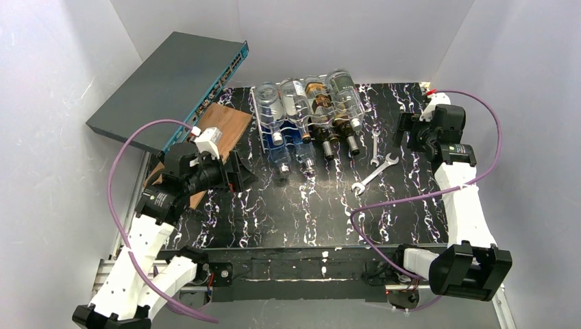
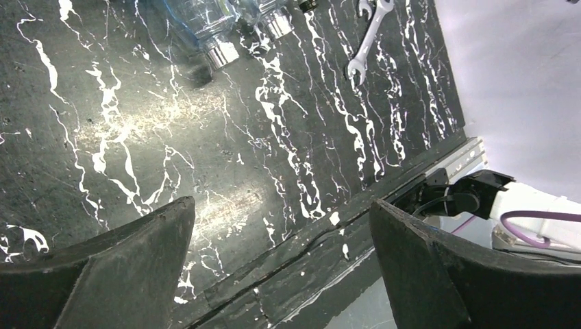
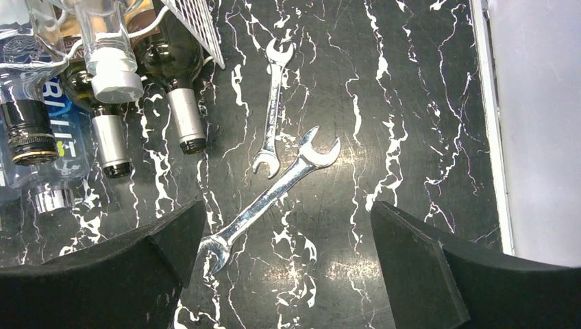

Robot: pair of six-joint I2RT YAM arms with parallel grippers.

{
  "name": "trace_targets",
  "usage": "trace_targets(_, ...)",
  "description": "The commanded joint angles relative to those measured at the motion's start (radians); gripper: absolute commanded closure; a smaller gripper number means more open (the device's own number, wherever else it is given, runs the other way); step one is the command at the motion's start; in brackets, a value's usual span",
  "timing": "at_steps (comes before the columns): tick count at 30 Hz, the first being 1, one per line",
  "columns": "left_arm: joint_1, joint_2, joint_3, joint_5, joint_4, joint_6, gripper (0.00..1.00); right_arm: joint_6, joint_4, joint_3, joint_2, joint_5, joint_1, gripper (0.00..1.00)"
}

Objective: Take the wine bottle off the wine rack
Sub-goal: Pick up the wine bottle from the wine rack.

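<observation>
The white wire wine rack (image 1: 266, 130) stands at the back middle of the black marbled table; its corner shows in the right wrist view (image 3: 199, 24). Several bottles lie in it, necks toward me. Two dark wine bottles (image 1: 351, 140) with grey capsules lie in the lower right cradles and also show in the right wrist view (image 3: 183, 113). My left gripper (image 1: 241, 173) is open and empty, left of the rack; in its wrist view (image 2: 282, 205) it is above bare table. My right gripper (image 1: 404, 130) is open and empty, right of the rack, above the table near the wrenches (image 3: 288, 205).
Two steel wrenches (image 1: 375, 145) (image 1: 373, 176) lie right of the rack; they also show in the right wrist view (image 3: 272, 110) (image 3: 274, 195). A grey network switch (image 1: 171, 82) leans at the back left over a wooden board (image 1: 223, 123). White walls enclose the table.
</observation>
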Motion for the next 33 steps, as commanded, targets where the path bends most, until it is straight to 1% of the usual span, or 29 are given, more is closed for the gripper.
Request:
trace_targets(1, 0.005, -0.055, 0.0, 0.016, -0.025, -0.041, 0.02, 0.012, -0.001, 0.056, -0.024, -0.015, -0.001, 0.0)
trace_targets(9, 0.005, -0.117, 0.005, -0.002, -0.075, -0.06, 0.02, 0.029, 0.015, 0.028, -0.05, -0.051, -0.001, 0.0)
trace_targets(11, 0.005, -0.141, 0.006, -0.006, -0.078, -0.053, 0.02, 0.012, 0.029, 0.019, -0.055, -0.056, -0.001, 0.0)
trace_targets(14, 0.005, -0.152, 0.017, -0.018, -0.089, -0.033, 0.02, -0.098, 0.053, -0.014, -0.071, -0.161, 0.0, 0.0)
trace_targets(16, 0.004, -0.152, 0.018, -0.018, -0.091, -0.031, 0.02, -0.191, 0.04, -0.02, -0.081, -0.305, 0.0, 0.0)
trace_targets(17, 0.005, -0.152, 0.012, -0.017, -0.088, -0.036, 0.02, -0.231, 0.018, -0.016, -0.084, -0.348, 0.0, 0.0)
trace_targets(23, 0.005, -0.14, -0.06, -0.001, 0.0, -0.096, 0.02, -0.421, -0.17, 0.009, -0.071, -0.406, 0.001, 0.0)
trace_targets(26, 0.006, -0.125, -0.079, 0.021, 0.032, -0.123, 0.02, -0.454, -0.206, -0.005, -0.07, -0.456, 0.0, 0.0)
trace_targets(33, 0.005, -0.153, -0.106, 0.025, 0.026, -0.152, 0.02, -0.428, -0.174, -0.009, -0.059, -0.594, 0.001, 0.0)
